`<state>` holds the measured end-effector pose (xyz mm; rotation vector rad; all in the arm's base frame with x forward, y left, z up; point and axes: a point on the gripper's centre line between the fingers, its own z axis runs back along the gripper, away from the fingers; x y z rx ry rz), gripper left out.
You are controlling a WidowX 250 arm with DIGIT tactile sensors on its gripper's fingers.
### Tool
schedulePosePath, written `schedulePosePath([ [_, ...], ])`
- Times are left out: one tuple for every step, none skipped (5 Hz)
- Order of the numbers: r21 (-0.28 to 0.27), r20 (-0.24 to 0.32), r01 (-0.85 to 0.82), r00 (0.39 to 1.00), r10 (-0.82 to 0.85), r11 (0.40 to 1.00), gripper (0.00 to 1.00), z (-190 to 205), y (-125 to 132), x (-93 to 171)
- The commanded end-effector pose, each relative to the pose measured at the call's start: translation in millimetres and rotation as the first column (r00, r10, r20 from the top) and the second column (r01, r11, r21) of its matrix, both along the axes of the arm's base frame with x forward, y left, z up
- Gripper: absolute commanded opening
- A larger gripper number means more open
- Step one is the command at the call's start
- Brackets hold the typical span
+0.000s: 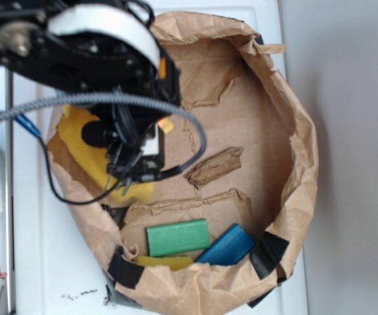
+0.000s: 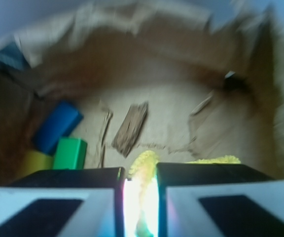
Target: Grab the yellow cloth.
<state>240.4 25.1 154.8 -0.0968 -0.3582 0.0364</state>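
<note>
One soft, light yellow cloth (image 2: 143, 170); my gripper (image 2: 141, 197) pinches a raised fold, jaws nearly closed.

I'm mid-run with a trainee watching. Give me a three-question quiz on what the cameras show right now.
1. True or false: in the wrist view, a fold of the fuzzy bright yellow cloth sits between the fingers of the hand.
2. Multiple choice: in the exterior view, what lies directly beside the green rectangular block, towards the rim of the brown paper-lined basket? A) blue rectangular block B) red ball C) metal spoon
3. Fill in: the loose torn strip in the middle of the basket floor is brown ____.

Key: 1 true; 2 A; 3 cardboard.
</note>
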Motion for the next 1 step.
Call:
schedulePosePath([
  [0.049,0.074,-0.038,0.997,0.034,0.998,0.00,41.5,5.5,17.4],
])
